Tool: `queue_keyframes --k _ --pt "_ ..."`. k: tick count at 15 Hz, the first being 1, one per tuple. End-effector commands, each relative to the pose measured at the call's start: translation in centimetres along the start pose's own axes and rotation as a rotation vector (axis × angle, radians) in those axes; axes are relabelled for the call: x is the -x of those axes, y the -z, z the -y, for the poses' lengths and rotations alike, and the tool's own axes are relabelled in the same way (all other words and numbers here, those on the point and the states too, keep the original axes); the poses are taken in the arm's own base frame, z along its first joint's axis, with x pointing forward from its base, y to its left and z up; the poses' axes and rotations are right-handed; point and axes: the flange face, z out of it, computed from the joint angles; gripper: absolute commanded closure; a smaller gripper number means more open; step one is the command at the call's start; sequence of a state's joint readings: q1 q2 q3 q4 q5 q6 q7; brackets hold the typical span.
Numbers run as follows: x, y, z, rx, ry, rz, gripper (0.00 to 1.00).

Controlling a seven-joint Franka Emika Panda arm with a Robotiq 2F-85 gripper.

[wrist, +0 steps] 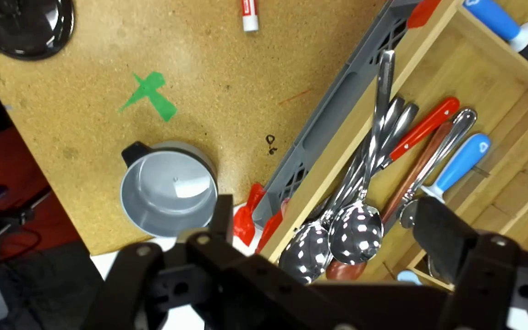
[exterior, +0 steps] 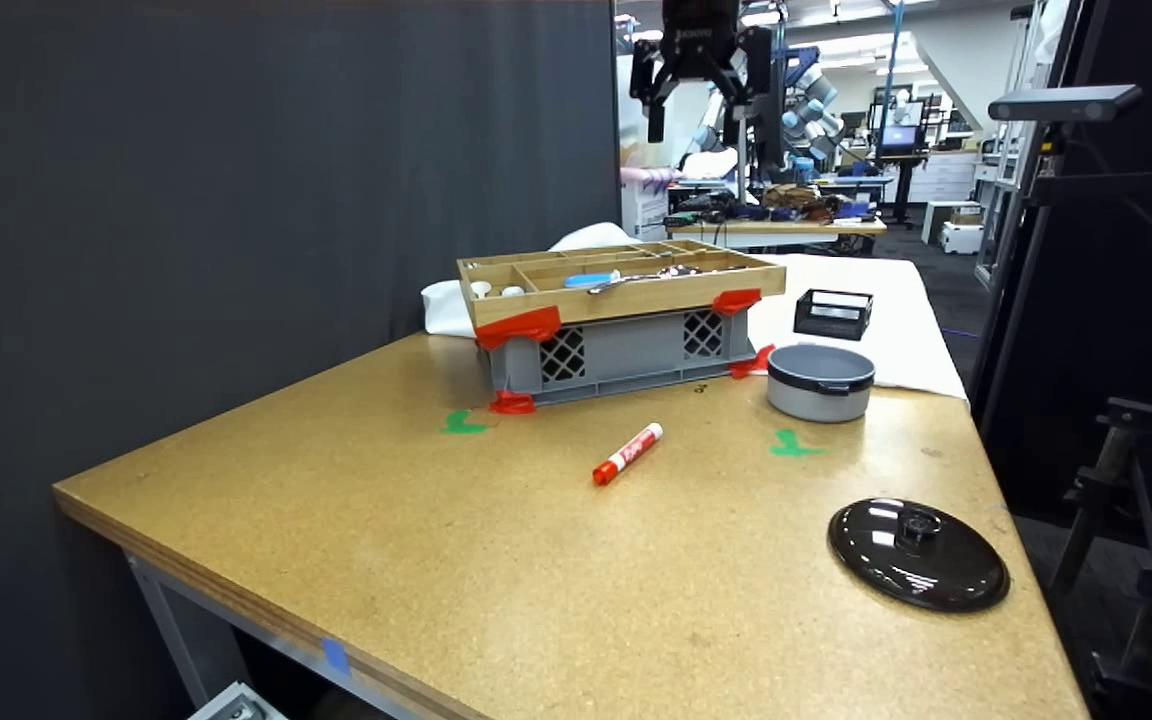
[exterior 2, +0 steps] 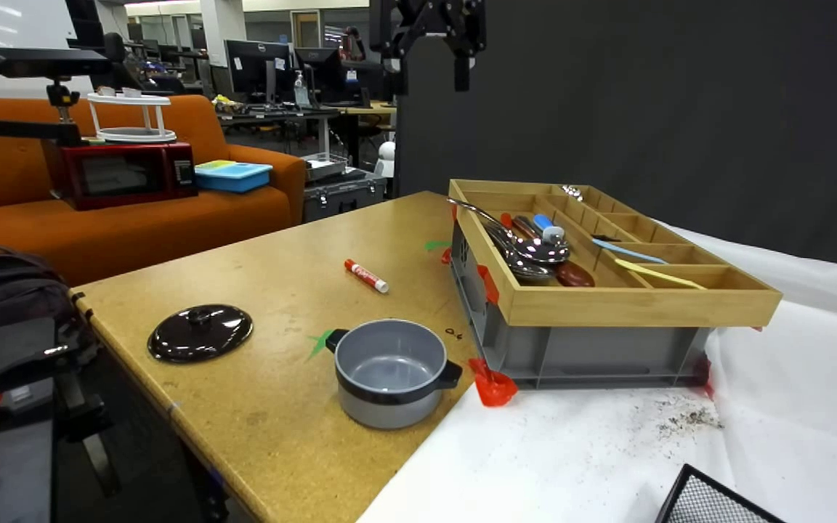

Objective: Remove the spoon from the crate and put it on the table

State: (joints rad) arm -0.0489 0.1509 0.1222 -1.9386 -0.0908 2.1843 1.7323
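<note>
Wrist view: end effector [wrist: 329, 217] low in frame, spread wide, empty! Centre-right, a shiny silver metal spoon [wrist: 371, 158] lies in the tan wooden tray [wrist: 321, 183] atop the grey plastic crate [wrist: 316, 140], handle likely propped by the rim.

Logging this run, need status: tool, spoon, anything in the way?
Tool open, empty, high up. Uppermost spoon, likely the target, lies in wooden tray on crate, handle across the tray's edge. Other cutlery crowds it beneath and alongside.
</note>
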Motion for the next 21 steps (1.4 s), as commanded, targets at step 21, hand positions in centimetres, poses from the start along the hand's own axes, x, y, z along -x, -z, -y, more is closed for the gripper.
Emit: queue_keyframes --k 21 --pt "-7.2 -9.9 5.7 -0.045 -0.221 0.294 0.00"
